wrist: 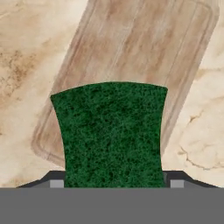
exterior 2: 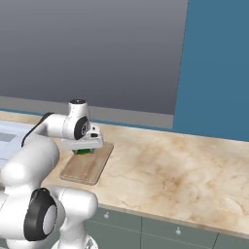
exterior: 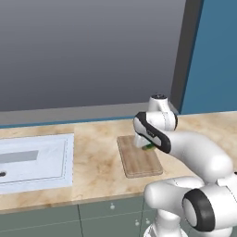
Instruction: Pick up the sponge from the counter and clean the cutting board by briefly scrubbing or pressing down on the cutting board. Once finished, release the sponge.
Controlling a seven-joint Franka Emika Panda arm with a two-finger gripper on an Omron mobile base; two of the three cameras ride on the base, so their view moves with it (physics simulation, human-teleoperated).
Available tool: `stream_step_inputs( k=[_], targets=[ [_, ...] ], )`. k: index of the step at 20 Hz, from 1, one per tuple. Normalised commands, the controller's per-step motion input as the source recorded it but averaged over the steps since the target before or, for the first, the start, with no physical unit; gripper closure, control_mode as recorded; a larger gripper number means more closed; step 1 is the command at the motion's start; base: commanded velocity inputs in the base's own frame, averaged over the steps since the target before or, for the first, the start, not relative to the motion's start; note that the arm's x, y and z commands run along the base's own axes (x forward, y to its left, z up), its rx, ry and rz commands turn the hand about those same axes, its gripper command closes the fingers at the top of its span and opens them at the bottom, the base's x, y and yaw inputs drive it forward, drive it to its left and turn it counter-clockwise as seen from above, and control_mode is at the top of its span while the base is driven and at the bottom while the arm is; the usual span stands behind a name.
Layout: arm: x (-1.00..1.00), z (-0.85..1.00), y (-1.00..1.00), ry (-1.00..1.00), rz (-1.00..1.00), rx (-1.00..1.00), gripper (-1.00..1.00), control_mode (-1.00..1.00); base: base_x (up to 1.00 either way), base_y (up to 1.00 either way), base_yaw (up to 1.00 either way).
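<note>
Kitchen: stone counter [exterior: 97, 162], sink [exterior: 34, 162], cabinets [exterior 2: 185, 231].

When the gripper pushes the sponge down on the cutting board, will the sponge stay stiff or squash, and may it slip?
The sponge probably squashes: in the hand view its sides bow inward where the gripper holds it. Its underside likely drags rather than slides on the cutting board. Being small, it is probably light.

One sponge [wrist: 111, 133], one cutting board [exterior: 137, 162], the board on one counter [exterior 2: 185, 168]. One sink [exterior: 34, 162] inset in counter, left of board. One gripper [exterior 2: 83, 150].
</note>
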Motion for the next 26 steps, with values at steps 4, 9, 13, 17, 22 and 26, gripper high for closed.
stream_step_inputs(
  k=[4, 9, 13, 17, 22, 26],
  targets=[
    [-0.11, -0.35, -0.27, 0.00, 0.63, 0.00, 1.00, -1.00, 0.00, 0.00, 0.00],
    [-0.22, -0.59, -0.09, 0.00, 0.62, 0.00, 1.00, -1.00, 0.00, 0.00, 0.00],
    [-0.09, -0.38, -0.03, 0.06, 0.46, 0.00, 1.00, -1.00, 0.00, 0.00, 0.00],
    [0.00, -0.15, -0.13, 0.14, 0.36, 0.00, 1.00, -1.00, 0.00, 0.00, 0.00],
    [0.06, -0.15, -0.05, 0.12, 0.29, 0.00, 1.00, -1.00, 0.00, 0.00, 0.00],
    [0.04, -0.16, -0.04, 0.08, 0.23, 0.00, 1.00, -1.00, 0.00, 0.00, 0.00]
  ],
)
